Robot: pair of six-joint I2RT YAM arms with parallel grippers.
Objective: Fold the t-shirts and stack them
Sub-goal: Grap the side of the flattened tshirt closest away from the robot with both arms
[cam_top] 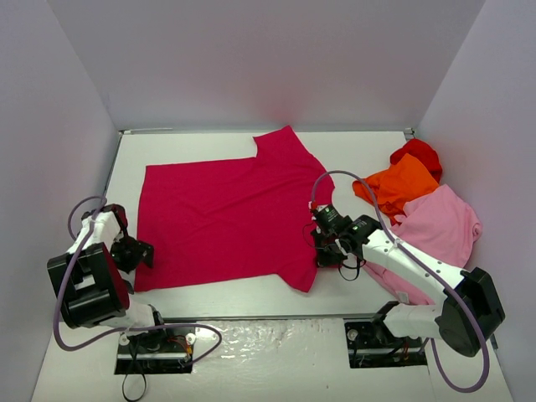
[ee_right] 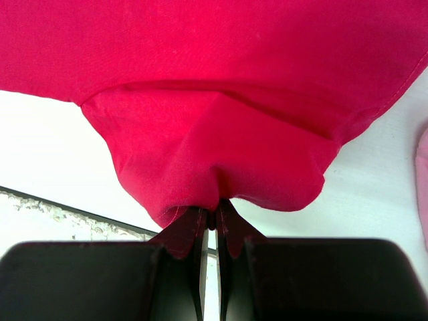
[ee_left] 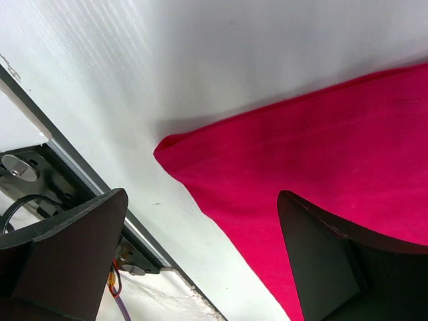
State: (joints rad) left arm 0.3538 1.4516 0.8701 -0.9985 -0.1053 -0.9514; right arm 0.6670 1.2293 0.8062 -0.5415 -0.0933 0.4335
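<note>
The crimson-magenta t-shirt (cam_top: 226, 218) lies spread flat on the white table. My right gripper (cam_top: 325, 251) is shut on its near right sleeve edge; in the right wrist view the cloth (ee_right: 214, 140) bunches at the closed fingertips (ee_right: 212, 215). My left gripper (cam_top: 134, 251) is open and empty at the shirt's near left corner; in the left wrist view that corner (ee_left: 175, 148) lies flat, with one finger (ee_left: 348, 261) over the cloth and the other (ee_left: 67, 254) over the table edge. The orange (cam_top: 398, 186), red (cam_top: 419, 153) and light pink (cam_top: 440, 226) shirts lie heaped at the right.
White walls enclose the table on the left, back and right. The table's near edge with a metal rail (ee_left: 80, 180) runs just behind the left gripper. The right arm's cable (cam_top: 335, 177) loops over the shirt's right side.
</note>
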